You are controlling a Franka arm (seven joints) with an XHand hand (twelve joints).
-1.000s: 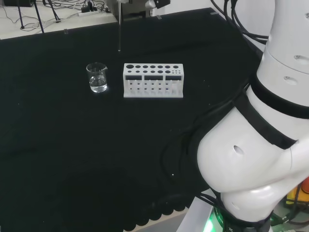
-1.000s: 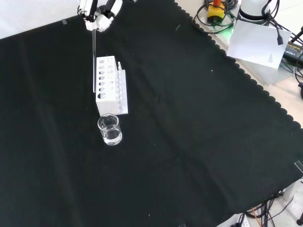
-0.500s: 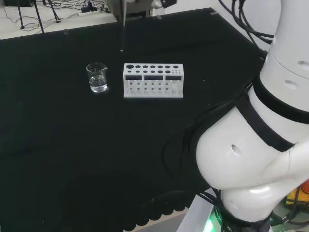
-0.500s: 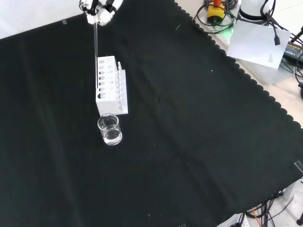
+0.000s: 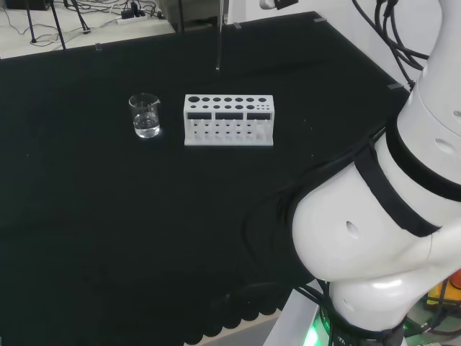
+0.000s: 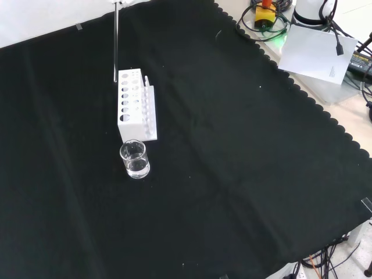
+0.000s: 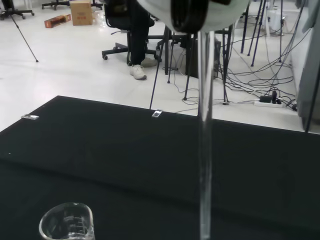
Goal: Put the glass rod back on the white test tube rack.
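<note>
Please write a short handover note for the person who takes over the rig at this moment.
Hand: holds the glass rod by its top end; the rod hangs upright.
Rod: in the air, lower tip above the white test tube rack, not in any hole.
Beaker: stands beside the rack and holds some clear liquid.
Done: rod lifted and carried to the rack.
Left: line up, lower it into a hole, release.

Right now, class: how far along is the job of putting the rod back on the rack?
Done: the rod is lifted clear and hangs upright, its tip in the air near the rack's far end in the front view. In hand: the carry to the rack, with the beaker standing apart at its other end. Left: lining the tip up with a hole, lowering it in and letting go.
</note>
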